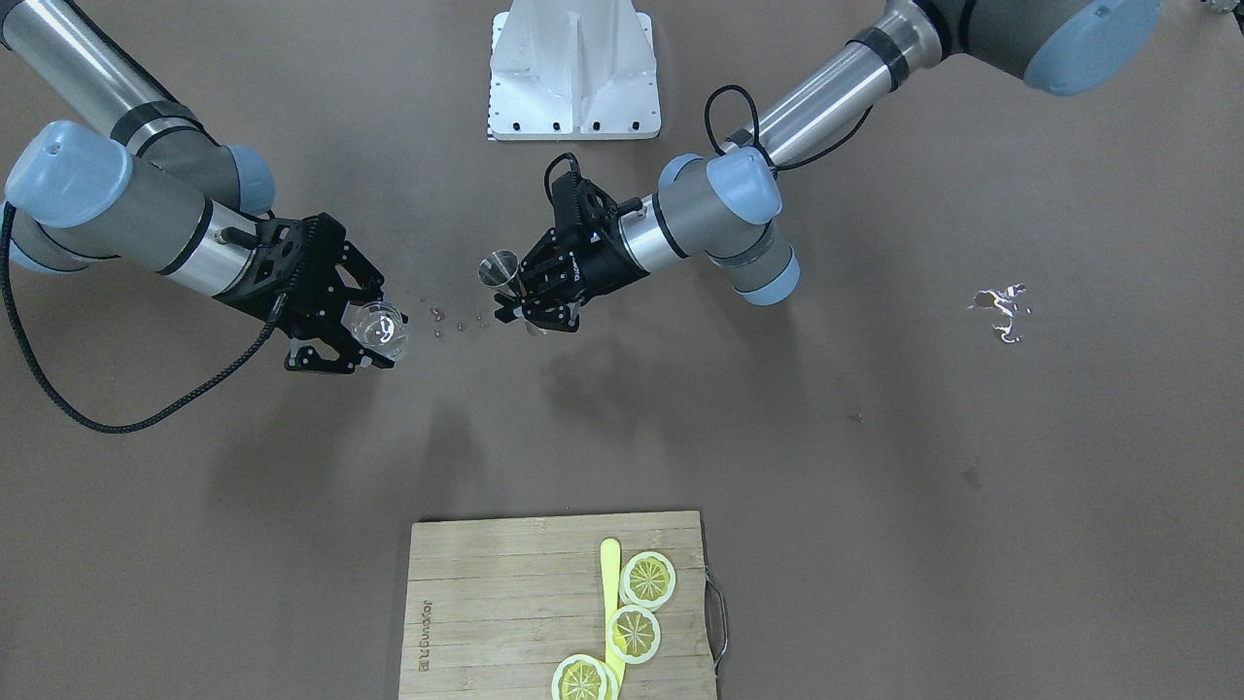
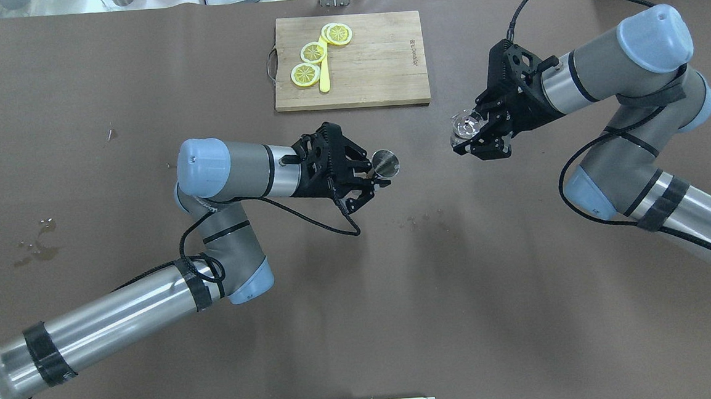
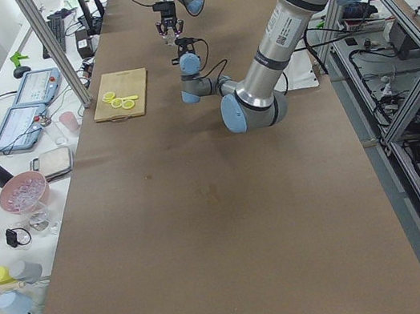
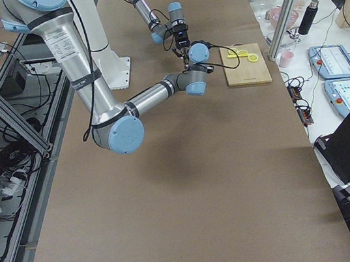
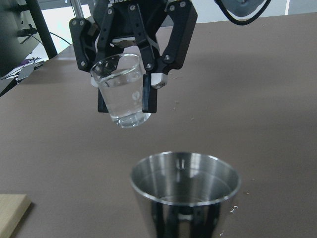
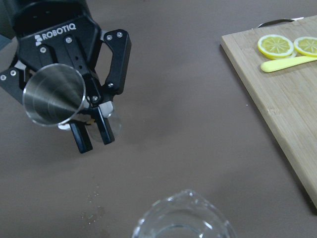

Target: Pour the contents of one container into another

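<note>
- The right gripper (image 2: 469, 136) is clamped on the sides of a glass (image 5: 124, 94), and the left gripper (image 2: 376, 175) is closed on the narrow base of a metal cup (image 5: 185, 183). Both are held clear of the table (image 2: 363, 322) and well apart. A tilt begun across that gap would likely send the pour onto the table cover.
- The cutting board (image 2: 378, 68) lies beyond the gap, and a wide splash might reach it.
- The glass is smooth and gripped only by two pads, so it may turn or slip as it tips. It holds clear liquid.
- The metal cup offers a small round mouth, which a thin stream could miss or overshoot. Closing in too far risks the black fingers knocking together.
- Droplets (image 1: 452, 321) speckle the table under the gap.
</note>
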You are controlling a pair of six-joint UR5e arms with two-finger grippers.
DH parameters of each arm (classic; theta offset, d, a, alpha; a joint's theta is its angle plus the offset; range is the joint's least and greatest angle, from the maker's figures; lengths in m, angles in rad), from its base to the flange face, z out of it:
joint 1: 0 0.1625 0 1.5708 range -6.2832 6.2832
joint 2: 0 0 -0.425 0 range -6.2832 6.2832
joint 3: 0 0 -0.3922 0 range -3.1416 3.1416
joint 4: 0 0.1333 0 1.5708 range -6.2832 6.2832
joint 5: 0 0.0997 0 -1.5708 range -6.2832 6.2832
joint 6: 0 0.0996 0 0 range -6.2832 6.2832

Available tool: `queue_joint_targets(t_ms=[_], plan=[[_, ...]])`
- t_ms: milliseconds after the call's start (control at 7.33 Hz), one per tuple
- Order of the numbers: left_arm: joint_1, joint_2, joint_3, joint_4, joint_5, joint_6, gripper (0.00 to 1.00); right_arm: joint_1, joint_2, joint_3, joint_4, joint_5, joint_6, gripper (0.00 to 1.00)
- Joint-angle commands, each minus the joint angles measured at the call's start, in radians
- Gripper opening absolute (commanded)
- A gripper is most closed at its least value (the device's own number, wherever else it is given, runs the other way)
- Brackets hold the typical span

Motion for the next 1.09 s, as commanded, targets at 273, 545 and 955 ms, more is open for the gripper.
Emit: queue_joint_targets(t_ms=[273,545,955], plan=[[0.012,-0.013,0.019,-0.009,0.005,0.000,0.00,-0.006,-0.009,0.058,-0.061,0.060,-0.053,0.00],[0.012,-0.013,0.020,-0.009,0.006,0.000,0.00,-0.011,-0.017,0.083,-0.107,0.081,-0.054,0.00],[0.012,-0.019,0.034,-0.009,0.006,0.000,0.00,-0.023,-0.016,0.293,-0.528,0.068,-0.159,0.00]])
